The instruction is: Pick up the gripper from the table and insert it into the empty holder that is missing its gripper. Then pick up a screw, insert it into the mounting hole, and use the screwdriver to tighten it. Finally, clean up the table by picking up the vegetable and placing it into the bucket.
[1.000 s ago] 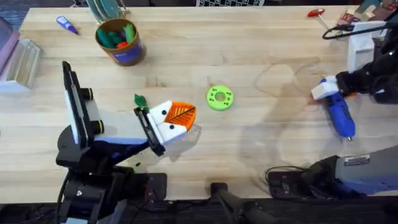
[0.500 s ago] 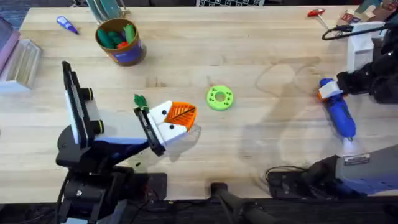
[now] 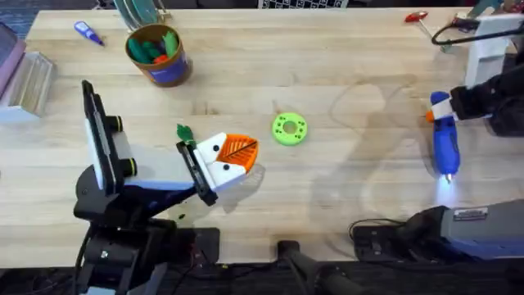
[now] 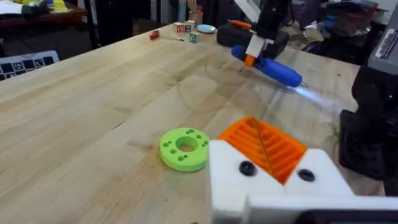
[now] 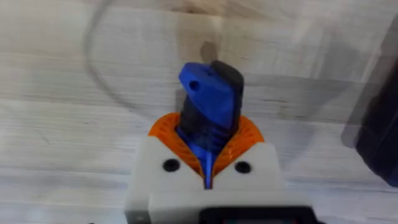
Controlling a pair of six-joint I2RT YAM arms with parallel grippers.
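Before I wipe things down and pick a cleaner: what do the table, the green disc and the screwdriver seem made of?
Table: pale wood, visible grain and board seams, low sheen. Green disc: probably matte plastic, uniform bright colour with neat round holes. Screwdriver: smooth blue plastic body, likely; its tip material I can't tell.

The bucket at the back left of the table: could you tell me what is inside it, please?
In the bucket, green toy pieces and one orange-red piece poke above the rim. Whatever lies beneath them, and the bucket's bottom, is covered and cannot be seen.

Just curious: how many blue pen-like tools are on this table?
2: the fat blue screwdriver held in the right claw at the right edge, and a small pen-like tool at the far left corner.
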